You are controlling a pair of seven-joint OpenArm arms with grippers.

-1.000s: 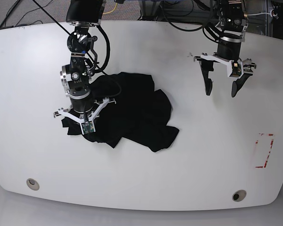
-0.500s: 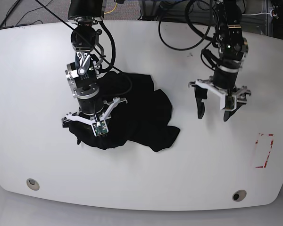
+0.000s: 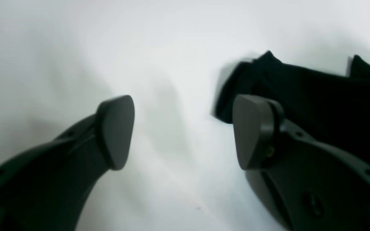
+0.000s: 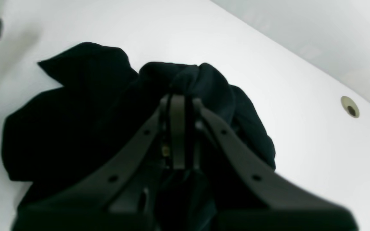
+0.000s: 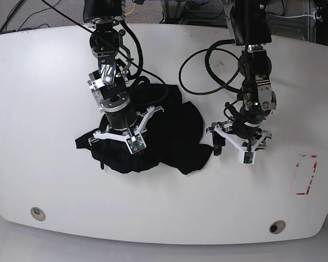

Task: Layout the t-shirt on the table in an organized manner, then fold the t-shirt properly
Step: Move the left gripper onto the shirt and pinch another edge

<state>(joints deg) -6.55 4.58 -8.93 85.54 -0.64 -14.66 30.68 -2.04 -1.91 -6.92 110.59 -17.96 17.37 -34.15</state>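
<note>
Both grippers are in the air at the t-shirt [image 5: 153, 136], which lies crumpled in a heap on the white table [image 5: 38, 109], left of centre in the base view, not yet spread. On my right arm, the right gripper [image 4: 177, 128] is clenched, its jaws pressed together on a bunched ridge of black fabric, so I have a pinch of the shirt to pull it out flat. On the other side, the left gripper [image 3: 181, 131] is spread wide and holds nothing; one finger [image 3: 116, 130] hangs over bare tabletop and the other [image 3: 252, 130] hangs by the shirt's right-hand corner. I judge it is coming down there to take that corner, giving me two anchor points for stretching the cloth out.
</note>
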